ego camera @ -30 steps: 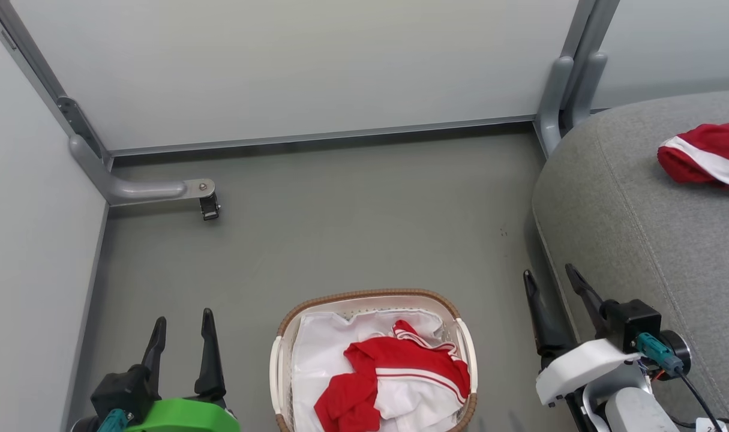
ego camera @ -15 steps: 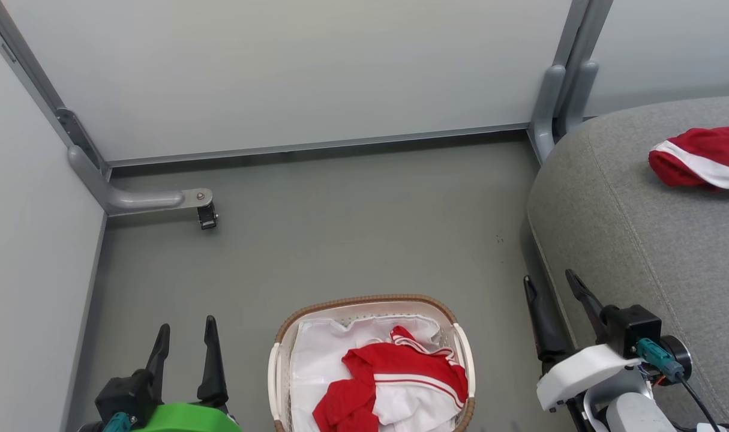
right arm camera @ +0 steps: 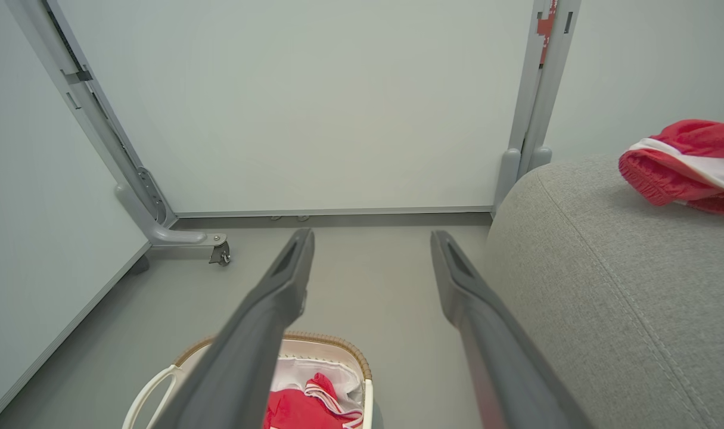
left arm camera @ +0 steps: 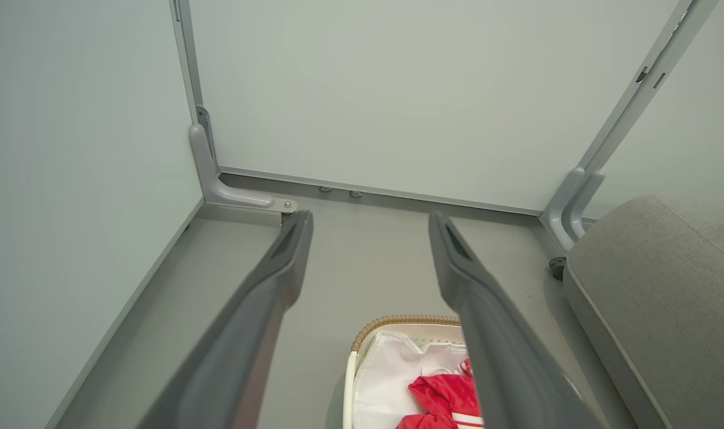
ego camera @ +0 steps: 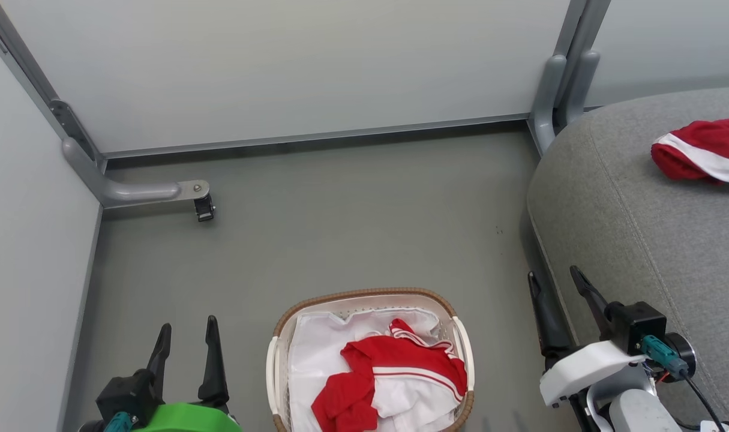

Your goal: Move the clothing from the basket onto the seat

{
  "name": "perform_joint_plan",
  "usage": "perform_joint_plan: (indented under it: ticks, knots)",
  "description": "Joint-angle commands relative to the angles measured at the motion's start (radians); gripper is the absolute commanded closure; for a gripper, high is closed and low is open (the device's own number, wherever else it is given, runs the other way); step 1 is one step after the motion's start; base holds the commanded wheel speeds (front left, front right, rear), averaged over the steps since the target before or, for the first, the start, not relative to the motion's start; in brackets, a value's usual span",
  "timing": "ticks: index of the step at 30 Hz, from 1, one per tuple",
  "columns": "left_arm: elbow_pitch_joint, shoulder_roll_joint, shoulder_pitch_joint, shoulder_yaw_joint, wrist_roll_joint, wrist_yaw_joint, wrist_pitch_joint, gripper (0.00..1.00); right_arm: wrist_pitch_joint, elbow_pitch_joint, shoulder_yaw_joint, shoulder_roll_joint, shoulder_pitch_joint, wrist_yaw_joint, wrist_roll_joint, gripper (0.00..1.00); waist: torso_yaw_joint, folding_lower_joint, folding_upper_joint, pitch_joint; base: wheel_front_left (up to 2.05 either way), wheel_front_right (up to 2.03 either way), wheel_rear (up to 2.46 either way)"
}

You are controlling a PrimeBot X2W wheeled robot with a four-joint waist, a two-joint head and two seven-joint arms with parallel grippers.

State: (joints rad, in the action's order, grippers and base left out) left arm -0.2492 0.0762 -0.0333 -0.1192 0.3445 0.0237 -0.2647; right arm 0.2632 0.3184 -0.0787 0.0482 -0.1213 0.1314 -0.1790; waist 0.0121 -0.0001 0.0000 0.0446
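Left gripper (ego camera: 187, 325) and right gripper (ego camera: 553, 275) both spread wide, holding nothing. Between them: basket (ego camera: 364, 294), red clothing (ego camera: 394, 366) on white liner (ego camera: 316, 348). Farther right, red garment (ego camera: 700, 150) on seat (ego camera: 640, 240), possibly shorts, view cropped.

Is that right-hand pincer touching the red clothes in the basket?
Apart. In the head view the right pincer stands open beside the seat, with bare floor between it and the red clothes in the basket.

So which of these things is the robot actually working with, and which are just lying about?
For the job: red clothing, the basket holding it, grey seat, red garment lying there.
Just about: white liner cloth, partition foot with caster, floor.
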Motion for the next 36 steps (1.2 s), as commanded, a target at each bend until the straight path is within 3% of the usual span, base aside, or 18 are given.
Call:
perform_joint_plan:
  ticks: [1, 10, 18, 27, 36]
  knots:
    - [0.001, -0.003, 0.006, 0.004, -0.012, 0.005, 0.001, 0.0, 0.002, -0.009, 0.004, 0.004, -0.012, -0.001, 0.006, 0.0, -0.003, 0.0001, 0.0, 0.013, 0.0, 0.0, 0.0]
    - [-0.024, 0.006, 0.131, -0.055, -0.062, 0.03, 0.008, 0.0, 0.002, -0.066, 0.054, 0.004, -0.081, -0.001, 0.032, 0.0, -0.013, 0.0001, 0.0, 0.139, 0.0, 0.0, 0.0]
    - [-0.119, 0.006, 0.39, -0.18, -0.147, 0.071, 0.069, 0.0, 0.002, -0.137, 0.121, 0.004, -0.201, -0.001, 0.068, 0.0, -0.027, 0.0001, 0.0, 0.365, 0.0, 0.0, 0.0]
    - [-0.387, -0.012, 0.621, -0.358, -0.214, 0.098, 0.133, 0.0, 0.002, -0.209, 0.111, 0.004, -0.366, -0.001, 0.048, 0.0, -0.101, 0.0001, 0.0, 0.608, 0.0, 0.0, 0.0]
    - [-0.668, -0.016, 0.751, -0.469, -0.265, 0.105, 0.158, 0.0, 0.002, -0.267, 0.069, 0.004, -0.453, -0.001, 0.009, 0.0, -0.181, 0.0001, 0.0, 0.769, 0.0, 0.0, 0.0]
